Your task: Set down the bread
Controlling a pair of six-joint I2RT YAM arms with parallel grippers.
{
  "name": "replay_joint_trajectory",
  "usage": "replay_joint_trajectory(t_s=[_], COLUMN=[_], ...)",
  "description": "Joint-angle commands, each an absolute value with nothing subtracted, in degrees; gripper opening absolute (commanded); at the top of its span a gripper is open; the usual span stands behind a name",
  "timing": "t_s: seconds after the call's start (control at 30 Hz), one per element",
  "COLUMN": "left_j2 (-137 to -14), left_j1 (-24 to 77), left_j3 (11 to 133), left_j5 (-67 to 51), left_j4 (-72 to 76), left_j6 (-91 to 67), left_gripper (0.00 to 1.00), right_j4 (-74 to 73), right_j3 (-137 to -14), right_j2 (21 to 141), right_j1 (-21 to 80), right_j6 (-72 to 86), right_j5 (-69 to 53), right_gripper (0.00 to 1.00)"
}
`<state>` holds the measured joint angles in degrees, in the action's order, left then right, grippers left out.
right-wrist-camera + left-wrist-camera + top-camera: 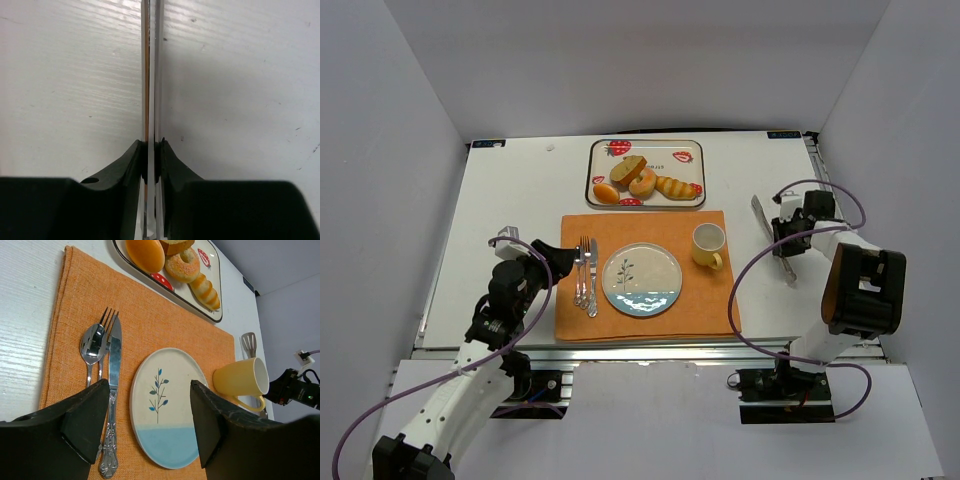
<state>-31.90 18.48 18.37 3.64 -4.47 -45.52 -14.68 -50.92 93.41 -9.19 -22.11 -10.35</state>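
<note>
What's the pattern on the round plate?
Plate: white, blue leaf sprig, pale blue band; best in left wrist view.

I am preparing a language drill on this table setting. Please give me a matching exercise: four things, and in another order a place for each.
1 mug
2 plate
3 bread
4 tongs

a on the tray
b in the shut right pincer
c middle of the placemat
d on the placemat, right of the plate

Pairs: 1-d, 2-c, 3-a, 4-b.

Left gripper (149, 407), jaws apart. Plate (175, 372) framed between the fingers (85, 420); cutlery (114, 365) at the left finger; mug (240, 381) beyond the right; tray (162, 281) with bread (145, 252) ahead.
</note>
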Motion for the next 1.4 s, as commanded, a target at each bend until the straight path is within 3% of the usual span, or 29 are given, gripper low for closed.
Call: replay_joint_trajectory(t_s=[0.0, 0.07, 0.2, 0.33, 0.7, 1.37], left_j2=[-31.1, -31.2, -31.6, -31.3, -30.7, -32.7], left_j1=[18.5, 18.5, 18.5, 18.5, 18.5, 18.5], left_j3=[18.7, 18.7, 18.8, 19.6, 20.2, 19.1], left_j5=[4.0, 4.0, 3.8, 4.1, 5.0, 4.7], left_j4=[-4.6, -4.4, -3.5, -4.3, -5.7, -3.2], left_j6=[-45.7, -45.8, -46.4, -46.4, -46.2, -46.4], left_gripper=[0.75, 0.75, 0.75, 0.75, 0.75, 0.75], right_j4=[-17.8, -20.5, -22.9, -24.8, -30.7, -31.8], right_j3=[-59.5, -62.9, -70.8, -77.4, -90.3, -88.2], right_j2=[88.2, 87.2, 87.2, 89.6, 99.8, 102.3], right_j1=[-8.6, -7.2, -2.0, 5.1, 13.0, 14.2], right_j6=[-27.1, -29.1, -33.4, -38.5, -44.6, -50.0], right_j5=[-15.9, -18.6, -21.0, -21.4, -17.6, -11.2], right_gripper=[0.23, 0.33, 0.44, 0.45, 0.42, 0.48])
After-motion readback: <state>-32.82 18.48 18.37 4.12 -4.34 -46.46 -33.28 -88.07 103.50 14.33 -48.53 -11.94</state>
